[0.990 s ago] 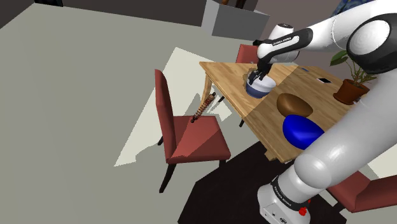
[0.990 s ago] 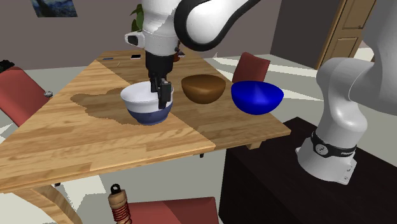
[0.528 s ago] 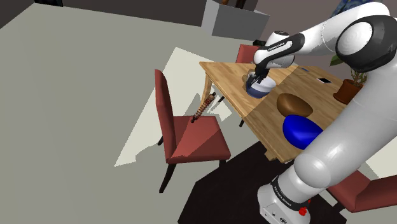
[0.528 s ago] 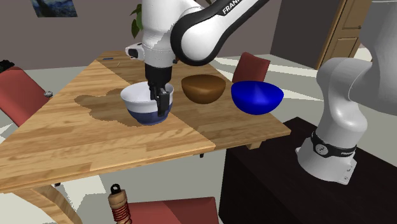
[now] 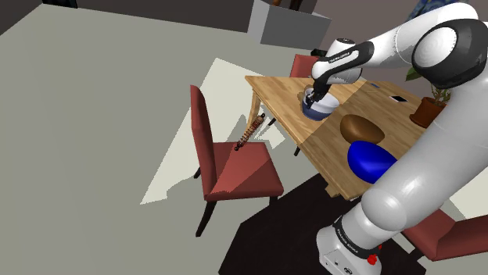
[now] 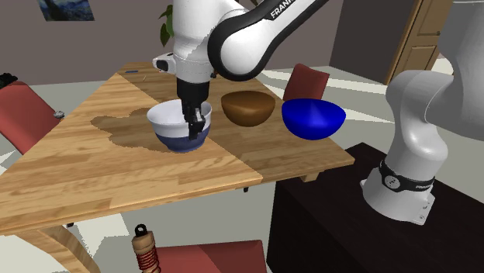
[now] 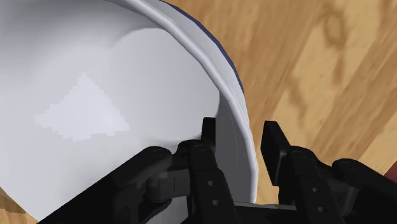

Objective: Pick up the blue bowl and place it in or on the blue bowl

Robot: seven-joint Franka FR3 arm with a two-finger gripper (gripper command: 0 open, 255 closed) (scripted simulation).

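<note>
- The white-lined blue bowl (image 6: 167, 122) is standing on the table (image 6: 93, 174), and its rim is being straddled by the hand (image 7: 242, 137). The fingers (image 7: 275, 146) are being held narrowly apart, one inside the wall and one outside, the outer seemingly not yet touching.
- The wall should be clasped squarely and deep, so that the bowl is not being tipped when lifted.
- The brown bowl (image 6: 247, 107) is sitting between this bowl and the solid blue bowl (image 6: 312, 116), so it is being judged the obstacle to be carried over.
</note>
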